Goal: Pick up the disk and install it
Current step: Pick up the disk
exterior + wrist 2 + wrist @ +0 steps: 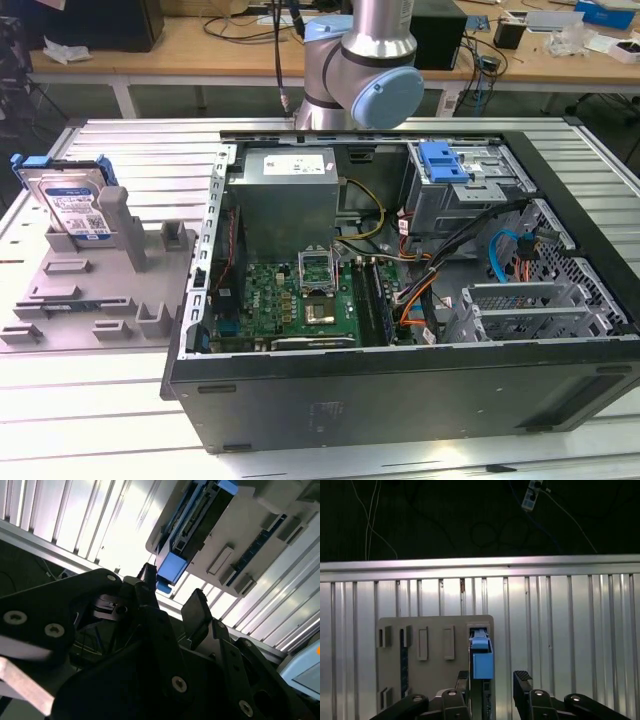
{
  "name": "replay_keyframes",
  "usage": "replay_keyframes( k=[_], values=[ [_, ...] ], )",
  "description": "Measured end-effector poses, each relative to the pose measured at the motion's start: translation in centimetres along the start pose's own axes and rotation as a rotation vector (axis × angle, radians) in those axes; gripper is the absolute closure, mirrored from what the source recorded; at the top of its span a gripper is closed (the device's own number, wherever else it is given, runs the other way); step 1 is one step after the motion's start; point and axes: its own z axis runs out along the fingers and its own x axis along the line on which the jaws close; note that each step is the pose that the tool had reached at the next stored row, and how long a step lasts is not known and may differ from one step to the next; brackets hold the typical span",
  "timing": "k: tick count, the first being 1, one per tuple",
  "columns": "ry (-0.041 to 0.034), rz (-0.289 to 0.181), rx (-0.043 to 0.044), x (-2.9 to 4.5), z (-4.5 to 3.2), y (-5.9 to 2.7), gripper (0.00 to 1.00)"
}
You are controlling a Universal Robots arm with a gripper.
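Observation:
The disk point(72, 200) stands upright on its edge in a grey slotted holder point(110, 290) at the exterior view's left. It is silver with a white-and-blue label and a blue bracket around it. In both wrist views I look down on the disk's edge point(481, 660) point(197, 517). My gripper point(492, 680) point(172, 587) hangs above it, open, with nothing between the black fingers point(522, 680). The disk's blue end lies nearer to one finger point(147, 577) than to the other.
An open computer case point(400, 390) fills the middle and the exterior view's right. It holds a grey power-supply box point(290, 190), a green motherboard point(300, 300), cables and a blue latch on a grey metal cage point(445, 165). The arm point(360, 60) stands behind the case.

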Motion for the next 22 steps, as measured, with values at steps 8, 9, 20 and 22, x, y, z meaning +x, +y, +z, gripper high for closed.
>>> replay_keyframes(
  k=[8, 9, 20, 22],
  values=[
    [0.0219, 0.001, 0.0017, 0.01, -0.01, -0.18, 0.52],
    [0.0227, 0.001, 0.0031, 0.0, 0.0, -0.19, 0.52],
    [0.0228, 0.001, 0.0388, 0.0, 0.16, -0.21, 0.52],
    [0.0229, 0.001, 0.0388, 0.0, 0.21, -0.2, 0.52]
  ],
)
